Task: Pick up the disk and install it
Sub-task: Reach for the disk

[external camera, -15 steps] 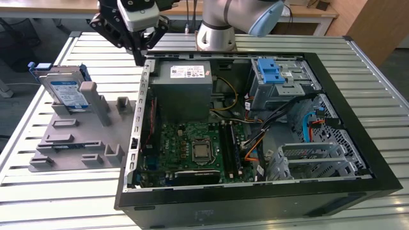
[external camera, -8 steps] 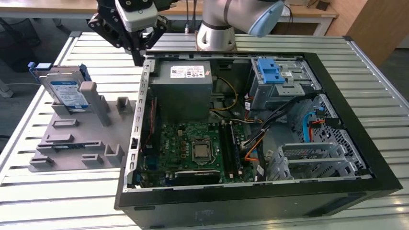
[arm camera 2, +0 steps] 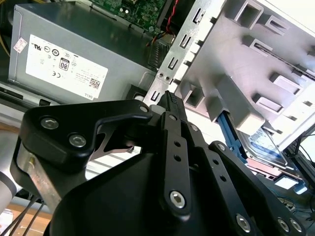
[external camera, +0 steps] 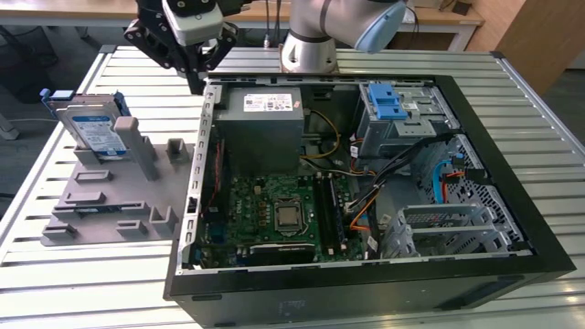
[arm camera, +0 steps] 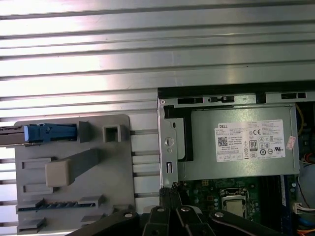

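One disk (external camera: 94,133) stood upright in one grey holder (external camera: 101,205) near the slatted table's (external camera: 82,281) edge. The single gripper (external camera: 196,88), closed and empty, hung over the computer case's (external camera: 366,284) corner.

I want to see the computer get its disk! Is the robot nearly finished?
Not yet. Nothing looks done: the disk stands in the grey holder on the exterior view's left, outside the computer case. Nothing is in hand: the gripper is shut and empty, hovering at the case's edge near the power supply. Left to do: both the pick-up and the install. No disk sits in the drive bay.
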### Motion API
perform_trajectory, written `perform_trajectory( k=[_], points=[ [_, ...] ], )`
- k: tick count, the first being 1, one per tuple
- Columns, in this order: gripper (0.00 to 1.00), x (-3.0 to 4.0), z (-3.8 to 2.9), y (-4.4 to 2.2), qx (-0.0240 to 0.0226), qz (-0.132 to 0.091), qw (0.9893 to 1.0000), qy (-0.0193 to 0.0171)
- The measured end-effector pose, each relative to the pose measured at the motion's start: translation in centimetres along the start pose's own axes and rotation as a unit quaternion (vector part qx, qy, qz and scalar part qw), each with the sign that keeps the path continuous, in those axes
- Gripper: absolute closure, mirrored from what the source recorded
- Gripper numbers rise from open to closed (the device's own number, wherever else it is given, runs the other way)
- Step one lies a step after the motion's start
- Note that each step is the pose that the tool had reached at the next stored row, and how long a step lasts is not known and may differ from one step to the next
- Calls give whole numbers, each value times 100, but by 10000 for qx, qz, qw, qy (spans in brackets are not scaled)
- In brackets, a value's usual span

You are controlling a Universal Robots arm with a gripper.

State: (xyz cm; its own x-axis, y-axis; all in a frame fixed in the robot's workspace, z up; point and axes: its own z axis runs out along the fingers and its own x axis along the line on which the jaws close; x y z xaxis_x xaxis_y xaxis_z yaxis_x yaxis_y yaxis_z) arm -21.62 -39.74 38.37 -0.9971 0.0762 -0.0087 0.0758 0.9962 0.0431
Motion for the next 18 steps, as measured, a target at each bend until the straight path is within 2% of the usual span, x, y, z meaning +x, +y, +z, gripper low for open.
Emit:
perform_trajectory(
  k=[5,7,18],
  points=[
    [89,10,2,-1,0,0,10000,0],
    [89,58,4,-5,0,0,10000,0],
    [89,78,5,-6,0,0,10000,0]
  ],
)
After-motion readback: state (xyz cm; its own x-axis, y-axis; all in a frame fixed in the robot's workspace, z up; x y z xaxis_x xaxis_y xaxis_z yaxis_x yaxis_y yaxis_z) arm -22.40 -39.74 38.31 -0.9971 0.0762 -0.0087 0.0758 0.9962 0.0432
